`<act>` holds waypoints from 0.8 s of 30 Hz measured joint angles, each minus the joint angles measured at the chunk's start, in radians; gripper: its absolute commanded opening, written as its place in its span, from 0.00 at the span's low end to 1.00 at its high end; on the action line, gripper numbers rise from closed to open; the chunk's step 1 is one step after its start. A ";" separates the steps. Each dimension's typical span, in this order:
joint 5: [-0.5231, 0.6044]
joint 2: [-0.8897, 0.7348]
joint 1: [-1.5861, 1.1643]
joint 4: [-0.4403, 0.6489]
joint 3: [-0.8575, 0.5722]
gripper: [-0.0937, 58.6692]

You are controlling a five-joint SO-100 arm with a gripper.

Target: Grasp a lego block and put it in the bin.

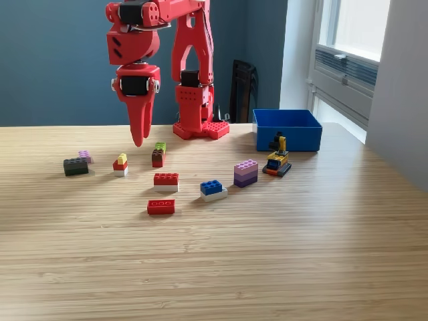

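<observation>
1. The red claw (139,137) hangs tip-down above the surface (267,254), its jaws about half open, holding nothing.
2. Just below it, toward the exterior view's left, sits a small yellow-and-red block (121,164); a green-and-brown block (158,154) stands to the right of the tip.
3. Nearer the camera lie a red-and-white block (166,182), a flat red block (161,206), and a blue-and-white block (212,190).
4. The bin (287,131) rests well apart, on the exterior view's right, beside the arm's base (200,127).
</observation>
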 measured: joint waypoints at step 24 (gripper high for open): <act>0.015 0.000 -0.035 0.000 0.020 0.36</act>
